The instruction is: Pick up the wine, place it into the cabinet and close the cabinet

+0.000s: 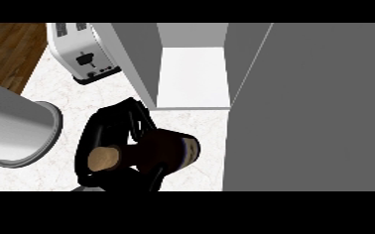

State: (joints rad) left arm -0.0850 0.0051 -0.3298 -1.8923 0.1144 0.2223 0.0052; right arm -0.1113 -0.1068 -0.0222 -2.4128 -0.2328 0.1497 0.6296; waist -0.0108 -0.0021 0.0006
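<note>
The wine bottle point(173, 148) is dark, with a tan cork end point(105, 158) facing up at me. It lies tilted in my left hand point(110, 129), whose black fingers and thumb curl round its neck and shoulder. Hand and bottle hover above the marbled counter point(51, 87), just in front of the cabinet's open mouth. The cabinet point(135, 54) is grey, and its white shelf floor point(192, 77) is bare. Its open door point(300, 109) stands as a big grey panel filling the right side. My right hand does not show.
A white toaster point(82, 52) stands at the back left beside the cabinet's left wall. A light grey round vessel point(26, 129) sits at the left edge, close to my hand. Wooden floor point(18, 49) shows beyond the counter's back left edge.
</note>
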